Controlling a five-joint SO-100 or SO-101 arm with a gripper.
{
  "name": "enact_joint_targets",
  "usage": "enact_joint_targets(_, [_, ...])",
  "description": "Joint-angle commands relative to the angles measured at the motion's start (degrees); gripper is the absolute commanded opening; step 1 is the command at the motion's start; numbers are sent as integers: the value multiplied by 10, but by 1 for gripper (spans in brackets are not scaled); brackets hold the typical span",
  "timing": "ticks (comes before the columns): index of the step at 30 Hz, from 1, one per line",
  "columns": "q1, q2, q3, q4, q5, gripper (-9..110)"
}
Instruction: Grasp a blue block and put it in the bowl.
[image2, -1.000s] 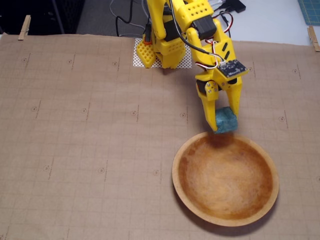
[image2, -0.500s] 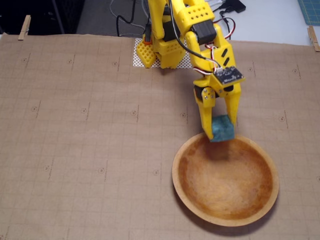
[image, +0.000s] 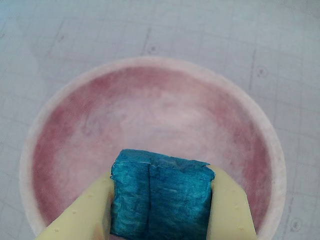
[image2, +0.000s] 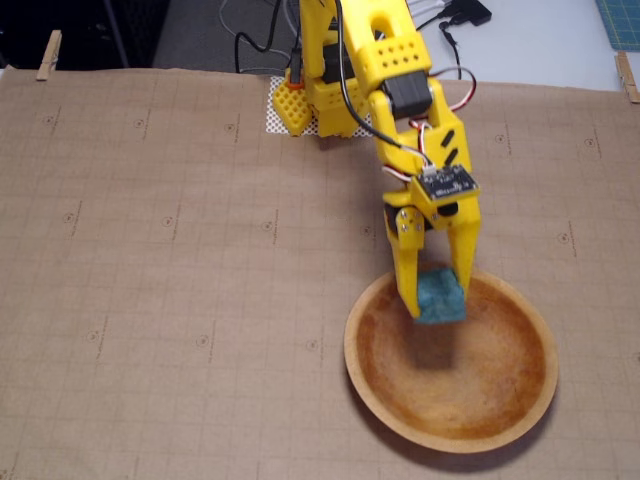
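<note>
Gripping matte teal blue block (image2: 440, 296) | yellow pincer (image2: 441, 305) clenched | above round wooden bowl (image2: 543, 352)

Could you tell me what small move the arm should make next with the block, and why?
Probably open the gripper and let the blue block drop. In the fixed view the block hangs over the bowl, inside its far rim, with its shadow on the bowl floor. The wrist view shows the bowl's bare inside under the clamped block, so it should land inside.
</note>
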Motion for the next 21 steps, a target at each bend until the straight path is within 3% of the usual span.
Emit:
enact_joint_targets(1, [-1, -24, -48, -55, -4, -2])
enact_joint_targets(21, [2, -274, -127, -213, -4, -1])
